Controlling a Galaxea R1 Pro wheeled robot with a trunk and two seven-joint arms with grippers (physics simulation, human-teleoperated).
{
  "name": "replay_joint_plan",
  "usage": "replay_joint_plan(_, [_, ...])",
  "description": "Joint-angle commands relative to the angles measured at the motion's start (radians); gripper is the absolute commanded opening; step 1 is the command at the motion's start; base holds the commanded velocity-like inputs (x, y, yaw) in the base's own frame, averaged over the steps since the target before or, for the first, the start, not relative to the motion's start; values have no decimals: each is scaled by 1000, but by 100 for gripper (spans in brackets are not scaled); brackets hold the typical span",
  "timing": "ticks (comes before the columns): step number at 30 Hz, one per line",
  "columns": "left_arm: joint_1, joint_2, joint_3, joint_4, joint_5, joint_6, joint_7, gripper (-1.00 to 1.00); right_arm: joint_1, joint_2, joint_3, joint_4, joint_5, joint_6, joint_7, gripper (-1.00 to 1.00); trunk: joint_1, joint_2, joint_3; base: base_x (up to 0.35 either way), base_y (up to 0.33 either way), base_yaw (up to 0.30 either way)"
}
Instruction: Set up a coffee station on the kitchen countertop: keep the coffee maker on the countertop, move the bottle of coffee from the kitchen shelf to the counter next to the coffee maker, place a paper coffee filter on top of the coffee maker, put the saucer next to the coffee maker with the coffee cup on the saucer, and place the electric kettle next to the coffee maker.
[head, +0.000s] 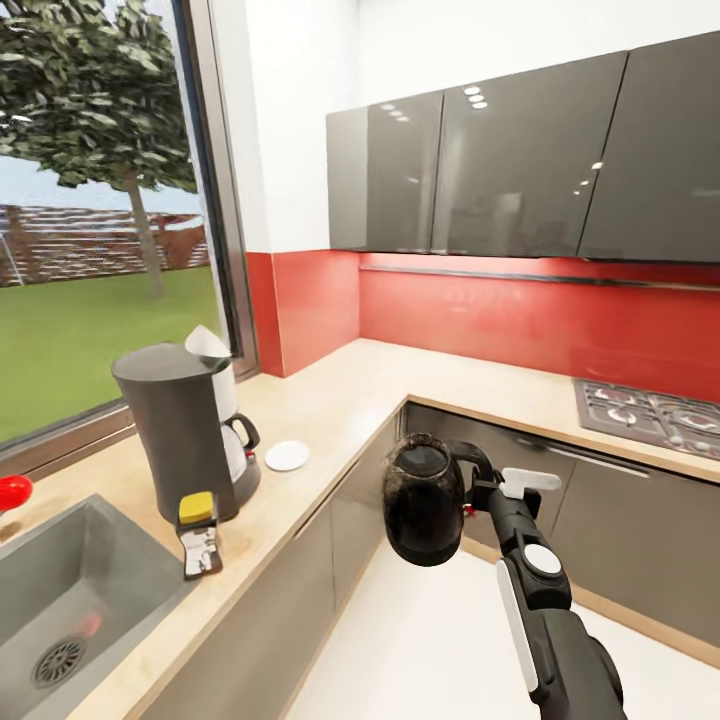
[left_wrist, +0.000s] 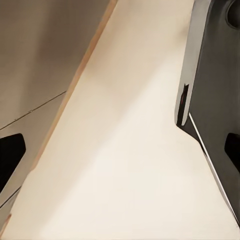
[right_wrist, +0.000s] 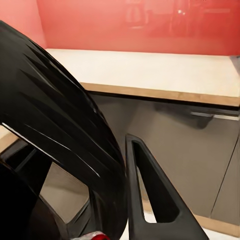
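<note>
Electric kettle (head: 424, 500): lower centre of frame, held off the floor by its black handle in the right gripper (head: 478, 492), clamped shut.
Coffee maker (head: 185, 440): left on the surface (head: 350, 395), paper filter (head: 207, 343) on top.
Bottle of coffee (head: 200, 535): in front of it.
Saucer (head: 287, 455): just right.
Left gripper: state cannot be told.

Your table (head: 360, 395) is the light wood-grain L-shaped top over the dark grey cabinets, with a steel sink (head: 70, 590) set into it. On it you have the coffee maker (head: 185, 440), the bottle of coffee (head: 199, 535) just in front, and the saucer (head: 287, 456) nearby. A gas hob (head: 650, 415) sits in the far run.
</note>
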Motion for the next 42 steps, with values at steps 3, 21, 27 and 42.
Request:
replay_joint_plan(3, [1,0,-4,-2,8,0,2,100,0,1,0,-1,11,7,0,-100,1,0,0,243,-199,5])
replay_joint_plan(21, [1,-1,-3,-2,8,0,2,100,-1,2,0,-1,11,7,0,-100,1,0,6,243,-199,152])
replay_joint_plan(27, [1,-1,-3,-2,8,0,2,100,-1,2,0,-1,11,7,0,-100,1,0,6,243,-199,4])
replay_joint_plan(42, [1,-1,-2,-2,8,0,2,100,-1,2,1,0,11,7,0,-100,1,0,12,239,-204,78])
